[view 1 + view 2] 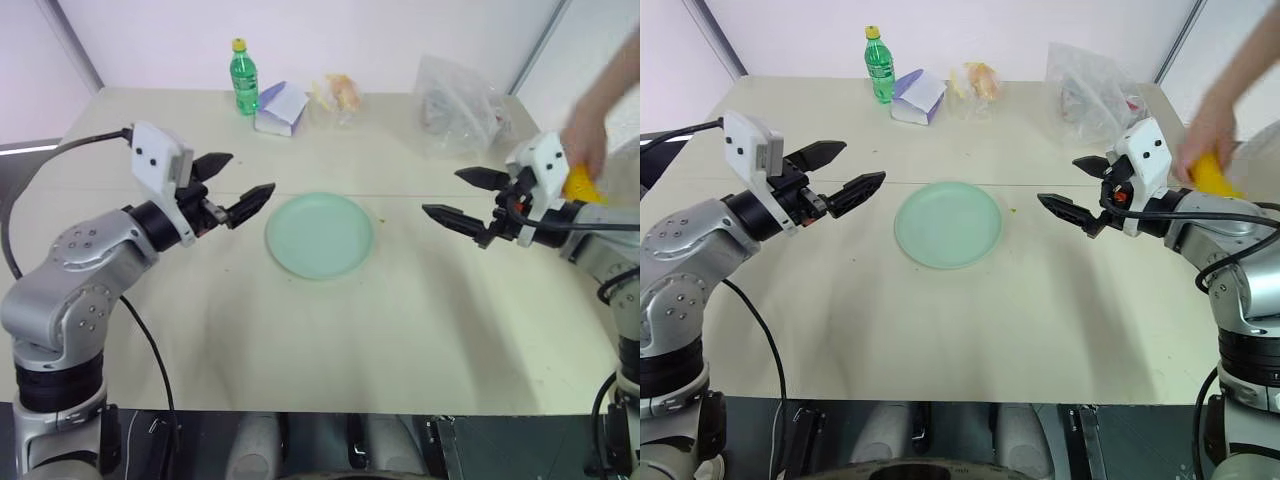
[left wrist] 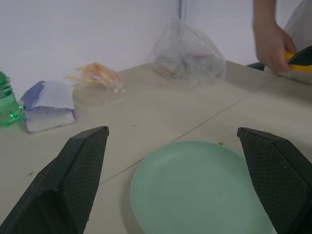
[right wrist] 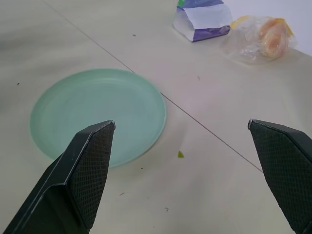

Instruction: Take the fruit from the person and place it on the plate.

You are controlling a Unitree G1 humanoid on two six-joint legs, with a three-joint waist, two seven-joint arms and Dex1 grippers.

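Both claws, left claw [image 1: 228, 186] and right claw [image 1: 462, 198], are held wide and empty, flanking the bare plate [image 1: 320, 235] on the counter [image 1: 400, 330]. Banana [image 1: 1210, 175] is gripped in the person's hand [image 1: 1205, 135] behind the right claw, seemingly offered for handover.

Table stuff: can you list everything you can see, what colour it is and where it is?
plate: one, mint green, table middle, nothing on it
bottle: one, green, yellow cap, far edge
box: one, white and purple, beside bottle
wrapped snacks: one pale clear pack, right of box
plastic bag: one, clear, crumpled, far right
banana: one, yellow, in person's hand
left gripper: black, open, left of plate
right gripper: black, open, right of plate
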